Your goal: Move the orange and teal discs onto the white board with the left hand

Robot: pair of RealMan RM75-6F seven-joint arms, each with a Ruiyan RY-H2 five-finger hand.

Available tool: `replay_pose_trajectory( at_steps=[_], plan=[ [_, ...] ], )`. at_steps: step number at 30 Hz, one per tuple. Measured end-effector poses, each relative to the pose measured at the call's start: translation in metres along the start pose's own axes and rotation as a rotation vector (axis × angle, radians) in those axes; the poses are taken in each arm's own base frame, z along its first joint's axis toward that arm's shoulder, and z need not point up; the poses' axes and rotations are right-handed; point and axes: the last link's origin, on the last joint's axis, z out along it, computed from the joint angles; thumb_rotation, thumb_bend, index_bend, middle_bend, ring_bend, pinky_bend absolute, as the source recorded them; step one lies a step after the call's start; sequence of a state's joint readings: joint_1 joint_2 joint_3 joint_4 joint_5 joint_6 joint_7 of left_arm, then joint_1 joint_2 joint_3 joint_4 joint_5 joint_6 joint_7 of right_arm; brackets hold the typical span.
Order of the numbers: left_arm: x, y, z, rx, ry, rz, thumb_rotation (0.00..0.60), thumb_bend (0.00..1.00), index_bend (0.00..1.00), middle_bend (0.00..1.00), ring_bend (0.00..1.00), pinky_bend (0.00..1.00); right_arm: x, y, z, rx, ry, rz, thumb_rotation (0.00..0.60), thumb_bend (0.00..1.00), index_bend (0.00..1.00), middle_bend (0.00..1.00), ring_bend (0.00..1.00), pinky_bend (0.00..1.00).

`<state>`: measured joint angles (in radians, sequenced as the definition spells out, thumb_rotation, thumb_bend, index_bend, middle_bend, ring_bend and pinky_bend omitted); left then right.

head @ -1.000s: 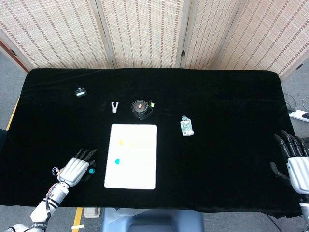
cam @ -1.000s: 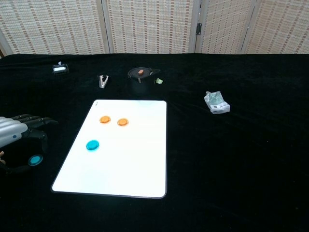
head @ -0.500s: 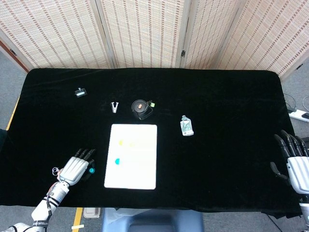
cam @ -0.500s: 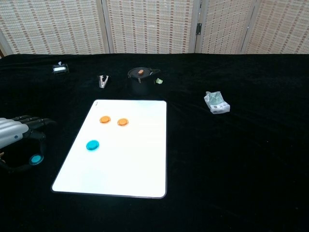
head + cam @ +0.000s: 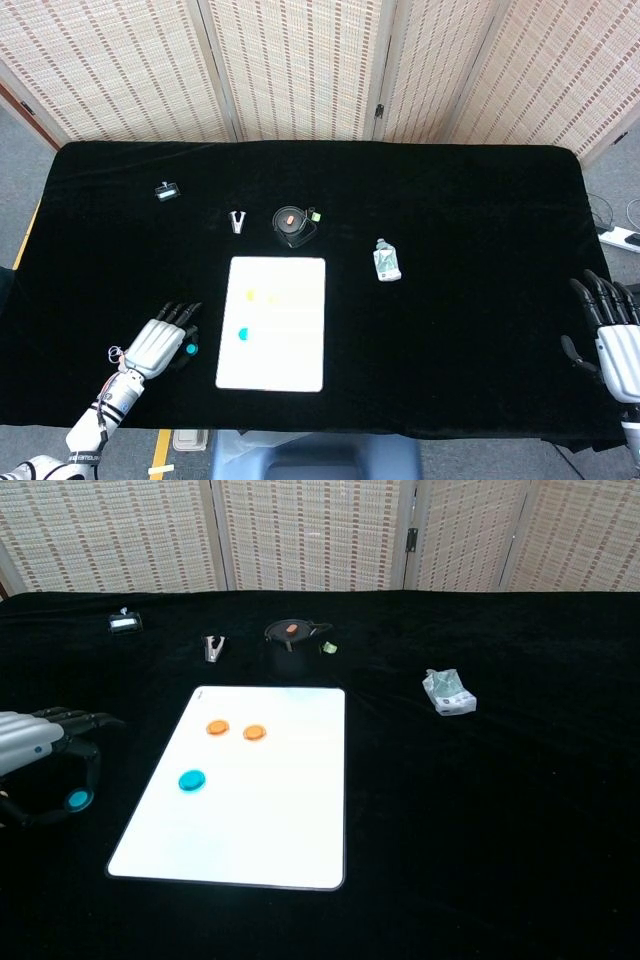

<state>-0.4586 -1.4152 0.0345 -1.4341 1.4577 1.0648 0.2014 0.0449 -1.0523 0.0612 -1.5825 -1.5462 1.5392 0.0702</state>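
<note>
Teal disc [image 5: 77, 800] pinched in the left hand [image 5: 38, 765] — beside the white board [image 5: 290, 820], which bears three discs.

A table covered in black cloth [image 5: 520, 810] carries everything. Near its middle lies a white board [image 5: 255, 820], its long side running front to back. Behind the board sit a small black round pot [image 5: 289, 633] with an orange spot on top, a little green piece [image 5: 328, 648] just beside it, and a small metal clip [image 5: 213, 648]. Further left lies a small dark device [image 5: 125, 623]. A crumpled packet [image 5: 448, 693] (greenish-white) rests well right of the board.
</note>
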Motion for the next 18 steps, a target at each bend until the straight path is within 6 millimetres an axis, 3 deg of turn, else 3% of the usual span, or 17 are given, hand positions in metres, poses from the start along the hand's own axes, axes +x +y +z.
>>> replay_pose_trajectory(
  at_steps=[10,18],
  plan=[
    [0.044,0.031,0.031,-0.118,0.061,-0.019,0.6,0.42,0.5,0.07,0.0,0.0,0.0,0.002,0.001,-0.004,-0.001,0.002,0.6,0.43,0.0,0.0,0.0,0.0],
    [0.053,0.073,0.064,-0.215,0.034,-0.016,0.6,0.42,0.5,0.07,0.0,0.0,0.0,0.008,-0.003,-0.025,-0.001,0.004,0.6,0.43,0.0,0.0,0.0,0.0]
  ],
)
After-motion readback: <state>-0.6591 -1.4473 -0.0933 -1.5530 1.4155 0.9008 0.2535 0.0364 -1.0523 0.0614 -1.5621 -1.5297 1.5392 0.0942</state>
